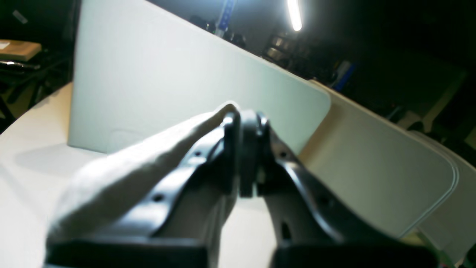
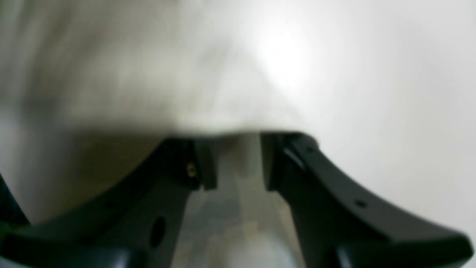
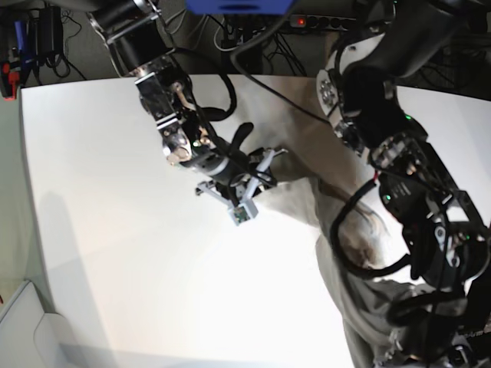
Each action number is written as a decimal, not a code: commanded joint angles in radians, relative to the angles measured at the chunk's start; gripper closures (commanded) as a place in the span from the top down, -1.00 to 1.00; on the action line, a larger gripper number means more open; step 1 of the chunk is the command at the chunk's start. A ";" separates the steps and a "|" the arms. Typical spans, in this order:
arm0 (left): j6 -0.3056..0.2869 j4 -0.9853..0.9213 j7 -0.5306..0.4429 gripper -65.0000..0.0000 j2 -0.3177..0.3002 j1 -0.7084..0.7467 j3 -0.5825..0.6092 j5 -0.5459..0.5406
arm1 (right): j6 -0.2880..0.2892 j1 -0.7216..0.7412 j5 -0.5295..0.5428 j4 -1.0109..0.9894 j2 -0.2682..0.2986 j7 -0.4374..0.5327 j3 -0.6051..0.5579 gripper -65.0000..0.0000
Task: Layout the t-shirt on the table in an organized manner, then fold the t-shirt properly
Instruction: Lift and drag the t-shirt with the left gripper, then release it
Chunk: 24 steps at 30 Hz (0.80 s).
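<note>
**The left arm is holding the shirt up off the table**

The black left gripper (image 1: 247,156) is filling the front of the left wrist view. Its jaws are pressed tight together, and a thin fold of the t-shirt (image 1: 141,171) is pinched between them. The cloth is running away from the tips toward the lower left, stretched into a long narrow band.

In the right wrist view, the right gripper (image 2: 238,163) is sitting close to the lens too. Its jaws are standing a bit apart, and the pale cloth (image 2: 122,85) is draping over their tips. The picture is blurry, so I cannot tell if they are pinching the cloth or only sitting under it.

In the base view, the t-shirt (image 3: 337,230) is hanging from the left gripper over the right side of the table (image 3: 115,199). Its long way is running from the far middle of the table down to the near right corner. It is bunched and wrinkled, not flat. The right gripper (image 3: 257,180) is reaching to the shirt's upper left edge. The left arm (image 3: 399,176) is hanging over the shirt and hiding part of it. The left half of the table is showing bare white.

Past the table in the left wrist view, more white boards (image 1: 386,171) and a bright ceiling light (image 1: 294,15) are showing.
</note>
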 commanded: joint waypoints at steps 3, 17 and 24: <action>0.000 0.010 -0.024 -0.98 0.005 -0.051 0.000 -0.019 | 0.002 0.014 0.008 0.016 -0.009 0.022 0.003 -0.40; -0.001 -0.448 -0.159 -0.84 -0.002 -0.110 0.014 0.009 | 0.002 -0.034 0.007 0.022 -0.006 0.022 0.115 -0.40; -0.009 -0.646 -0.162 0.66 -0.054 -0.110 0.295 0.003 | 0.002 -0.057 0.008 0.022 -0.010 0.025 0.115 -0.40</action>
